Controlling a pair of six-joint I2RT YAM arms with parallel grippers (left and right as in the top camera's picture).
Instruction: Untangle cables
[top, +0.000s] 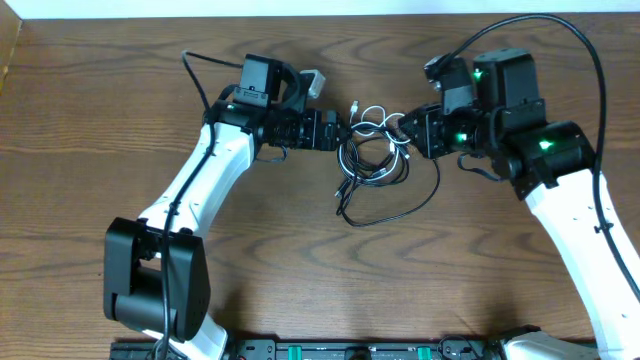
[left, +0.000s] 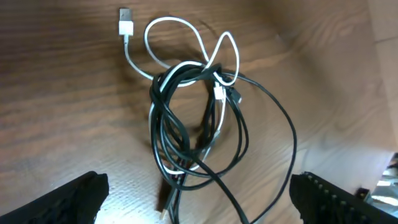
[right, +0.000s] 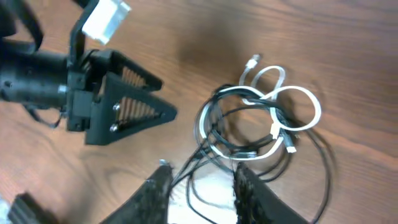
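The black cable (top: 396, 211) and the white cable (top: 376, 114) lie tangled in one coil on the table, between my two grippers. My left gripper (top: 337, 131) is wide open just left of the coil. In the left wrist view its fingers (left: 196, 186) frame the black cable (left: 290, 132) and the white cable (left: 171, 22), whose plug lies far left. My right gripper (top: 414, 131) is open at the coil's right edge. In the right wrist view its fingers (right: 200, 177) straddle strands of the black cable (right: 325, 155). The white cable (right: 314, 107) loops further off.
The wooden table (top: 120, 90) ends at a pale wall along the far edge. The left gripper (right: 124, 93) shows in the right wrist view, close to the coil. Thick black arm wires run over both arms. A control unit (top: 350, 350) sits at the near edge.
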